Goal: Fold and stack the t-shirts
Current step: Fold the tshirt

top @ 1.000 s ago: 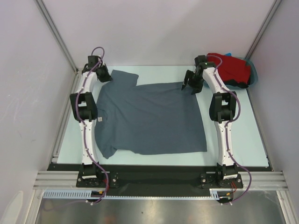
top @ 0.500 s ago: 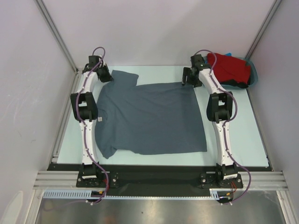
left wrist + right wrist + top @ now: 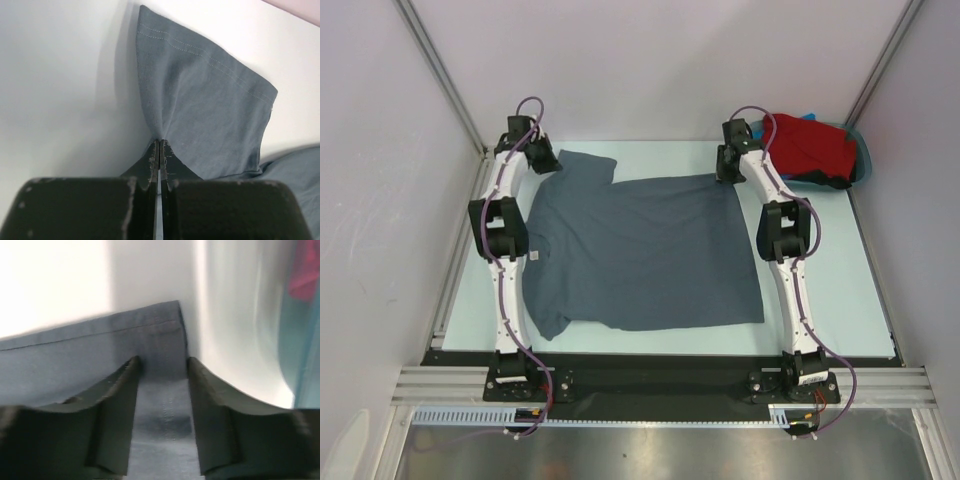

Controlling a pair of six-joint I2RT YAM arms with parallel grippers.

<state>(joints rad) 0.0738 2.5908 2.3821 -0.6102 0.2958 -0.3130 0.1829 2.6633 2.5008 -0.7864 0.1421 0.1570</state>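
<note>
Two corners are apparently readied for folding: a sleeve of the grey t-shirt [image 3: 640,250] is clenched in the left gripper [image 3: 159,146]; its hem corner lies ungrasped between the parted fingers of the right gripper [image 3: 163,367].

Pale table [image 3: 840,290]: grey t-shirt [image 3: 640,250] spread flat across the mid, teal tub [image 3: 866,160] at far-right corner.

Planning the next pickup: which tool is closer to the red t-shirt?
Right. The right tool sits at the far right corner of the grey t-shirt, just left of the red t-shirt; the left tool pinches its sleeve, far left.
</note>
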